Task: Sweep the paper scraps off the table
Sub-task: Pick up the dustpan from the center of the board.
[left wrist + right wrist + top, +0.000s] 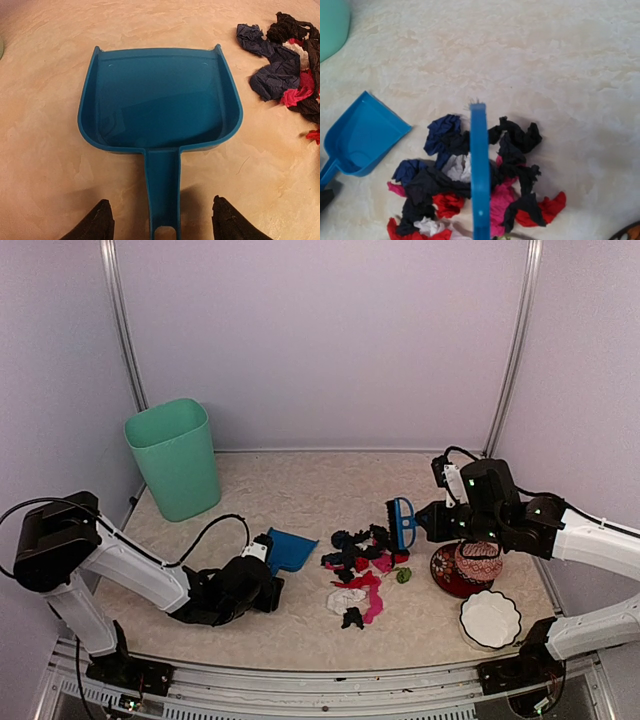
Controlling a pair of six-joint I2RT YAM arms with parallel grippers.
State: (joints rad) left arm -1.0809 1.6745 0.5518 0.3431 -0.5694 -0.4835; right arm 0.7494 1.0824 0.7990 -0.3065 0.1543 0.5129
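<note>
No text, label, brand or number readable anywhere. Dustpan [160,100] plain blue, bin [175,455] plain green, table [300,490] marbled, unprinted.

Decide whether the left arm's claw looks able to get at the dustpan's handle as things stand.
Probably yes. The left claw stands open astride the handle of the dustpan, with nothing between them; the paper scraps lie off to one side.

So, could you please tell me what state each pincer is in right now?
Left pincer: open, straddling the dustpan handle without gripping it.
Right pincer: closed on the brush.
</note>
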